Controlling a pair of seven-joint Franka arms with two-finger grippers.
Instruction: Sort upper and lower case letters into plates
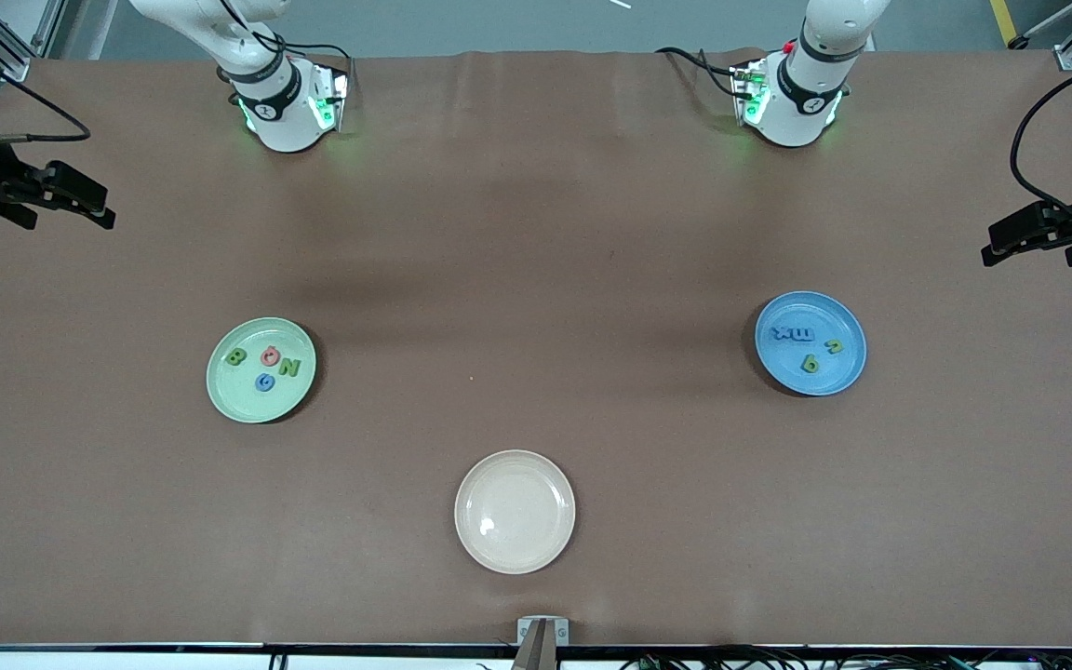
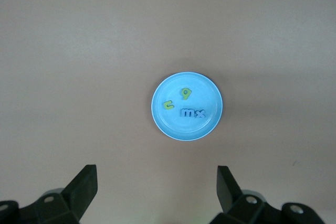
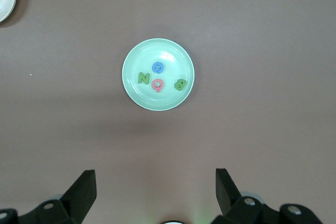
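A round, shallow cream-beige plate sits on the brown matte table covering, at about six o'clock from the table's middle in the front view. A small grey metal bracket stands at the table edge nearest the front camera.

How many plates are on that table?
3. A pale green plate lies toward the right arm's end, a blue plate toward the left arm's end, and a cream plate sits between them, nearest the front camera.
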